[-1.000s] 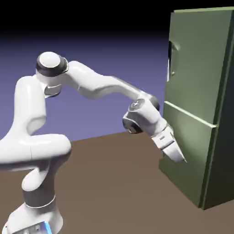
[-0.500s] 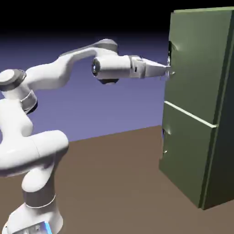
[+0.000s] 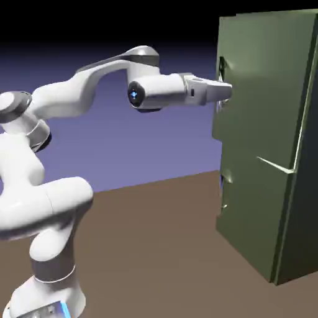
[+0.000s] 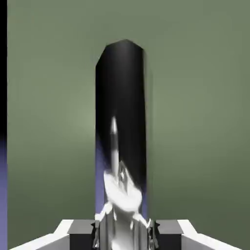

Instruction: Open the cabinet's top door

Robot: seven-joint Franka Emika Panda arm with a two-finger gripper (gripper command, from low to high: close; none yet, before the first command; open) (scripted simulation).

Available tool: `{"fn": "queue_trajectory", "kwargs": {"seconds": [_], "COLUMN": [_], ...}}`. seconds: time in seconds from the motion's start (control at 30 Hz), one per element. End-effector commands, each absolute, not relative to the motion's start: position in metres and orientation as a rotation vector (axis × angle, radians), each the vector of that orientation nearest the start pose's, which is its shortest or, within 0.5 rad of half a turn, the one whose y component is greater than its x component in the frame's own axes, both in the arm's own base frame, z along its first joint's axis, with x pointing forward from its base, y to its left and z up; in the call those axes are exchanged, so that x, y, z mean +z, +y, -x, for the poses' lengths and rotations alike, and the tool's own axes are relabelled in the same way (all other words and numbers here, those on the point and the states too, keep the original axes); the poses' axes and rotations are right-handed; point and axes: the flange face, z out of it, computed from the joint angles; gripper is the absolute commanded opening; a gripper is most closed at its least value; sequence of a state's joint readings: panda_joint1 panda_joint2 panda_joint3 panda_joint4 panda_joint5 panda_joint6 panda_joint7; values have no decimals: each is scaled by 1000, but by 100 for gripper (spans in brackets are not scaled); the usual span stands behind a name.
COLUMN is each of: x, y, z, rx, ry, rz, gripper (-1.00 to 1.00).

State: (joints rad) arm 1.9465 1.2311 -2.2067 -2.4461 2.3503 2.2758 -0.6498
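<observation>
Top door [image 3: 261, 93] swung ajar since earlier; tool [image 3: 225, 93] pinching handle [image 4: 122, 146]; brown table [image 3: 155, 248], violet backdrop.

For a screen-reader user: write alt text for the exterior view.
A white robot arm reaches level to the right, its pincer shut on the handle of the top door of a tall olive-green cabinet. That door stands slightly ajar, its edge out from the lower door.

A glossy white arm [image 3: 56, 186] of rounded segments with grey joint bands and a blue-lit wrist spot.
</observation>
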Motion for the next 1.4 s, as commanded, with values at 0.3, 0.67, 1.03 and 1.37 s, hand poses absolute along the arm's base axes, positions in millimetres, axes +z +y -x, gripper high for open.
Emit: {"fn": "queue_trajectory", "kwargs": {"seconds": [0.3,0.67,1.03,1.37], "x": [589,589,589,589], "y": [-18,-101,-193,-270], "z": [-366,-331,-323,-340], "rx": [-1421,-1193,-955,-748], "ry": [257,-18,-280,-488], "rz": [1752,1706,1631,1546], "gripper": [-100,-100,-100,-100]}}
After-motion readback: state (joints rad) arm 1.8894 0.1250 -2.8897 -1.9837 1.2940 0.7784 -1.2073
